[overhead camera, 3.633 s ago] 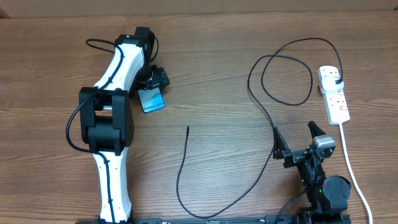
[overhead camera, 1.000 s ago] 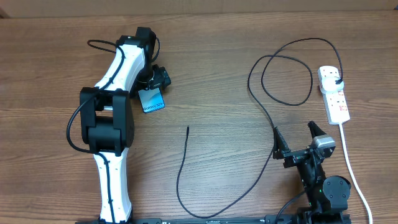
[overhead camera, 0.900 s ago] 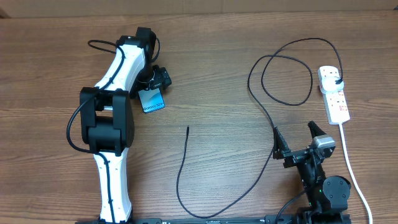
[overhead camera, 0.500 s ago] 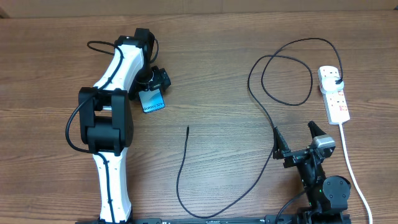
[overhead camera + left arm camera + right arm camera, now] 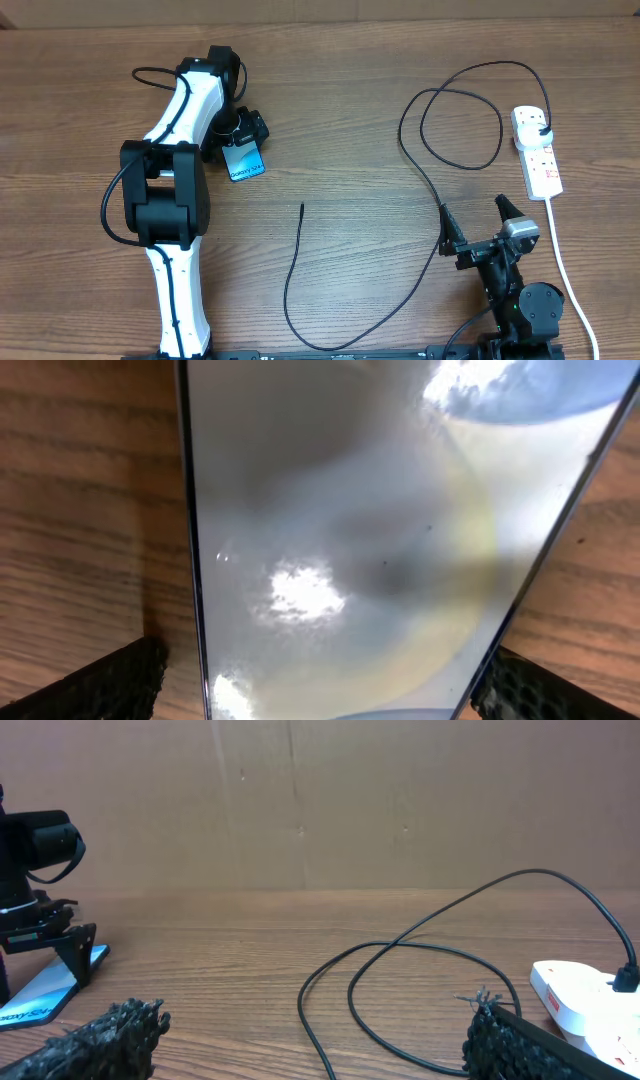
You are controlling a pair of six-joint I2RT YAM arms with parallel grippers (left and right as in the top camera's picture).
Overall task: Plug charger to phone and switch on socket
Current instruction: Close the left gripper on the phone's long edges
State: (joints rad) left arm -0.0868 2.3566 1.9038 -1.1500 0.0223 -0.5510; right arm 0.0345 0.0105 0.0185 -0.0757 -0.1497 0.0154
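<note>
1. Left gripper (image 5: 325, 665): you have it over the phone (image 5: 245, 161), at the phone's far end. The jaws are spread wide and straddle the phone's width. The wrist view shows a thin strip of table (image 5: 350, 80) between one pad (image 5: 110, 680) and the phone's edge, so nothing is clamped.
2. The phone lies flat with its blue screen up.
3. Charger tip (image 5: 302, 206): it is free on the table, right of the phone and nearer the arm bases, apart from the phone.
4. The cable (image 5: 420, 180) runs away from the phone, loops, and ends in the plug (image 5: 541, 129).
5. Socket (image 5: 537, 152): it lies well apart from the phone, far to its right. The plug sits in its far-end outlet. I cannot tell the switch state.
6. Right gripper (image 5: 472, 215): it is far right of the phone, with jaws wide and empty. The cable passes just beside one finger; I cannot tell whether they touch.
</note>
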